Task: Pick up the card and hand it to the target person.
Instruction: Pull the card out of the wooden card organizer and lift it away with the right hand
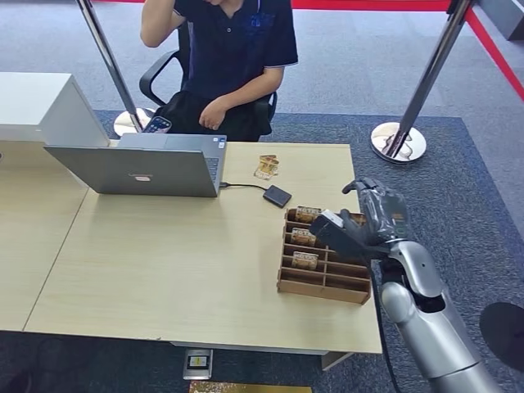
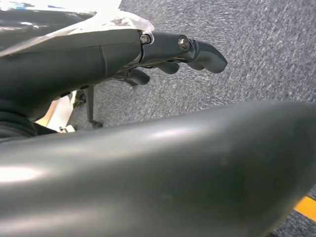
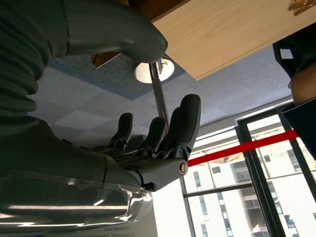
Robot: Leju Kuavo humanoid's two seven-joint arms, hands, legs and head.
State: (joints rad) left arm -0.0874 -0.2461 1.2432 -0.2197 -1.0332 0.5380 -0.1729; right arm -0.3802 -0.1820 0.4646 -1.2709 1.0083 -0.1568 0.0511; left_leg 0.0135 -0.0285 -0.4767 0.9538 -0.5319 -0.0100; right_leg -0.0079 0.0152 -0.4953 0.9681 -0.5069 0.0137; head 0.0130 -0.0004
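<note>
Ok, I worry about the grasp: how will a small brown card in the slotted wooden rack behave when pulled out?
The small brown card looks thin and flat, so probably light and hard to pinch. It stands in a narrow slot, so it may snag. The low wooden rack might slide rather than tip.

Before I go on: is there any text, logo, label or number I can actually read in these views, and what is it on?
None can be read.
Laptop: a pale mark on the lid, too blurred to read.
Cards in the wooden rack: print too small.
Cards loose on the table: print too small.
Shirt of the seated person: a chest mark, illegible.
Floor plate under the table: label blurred.
</note>
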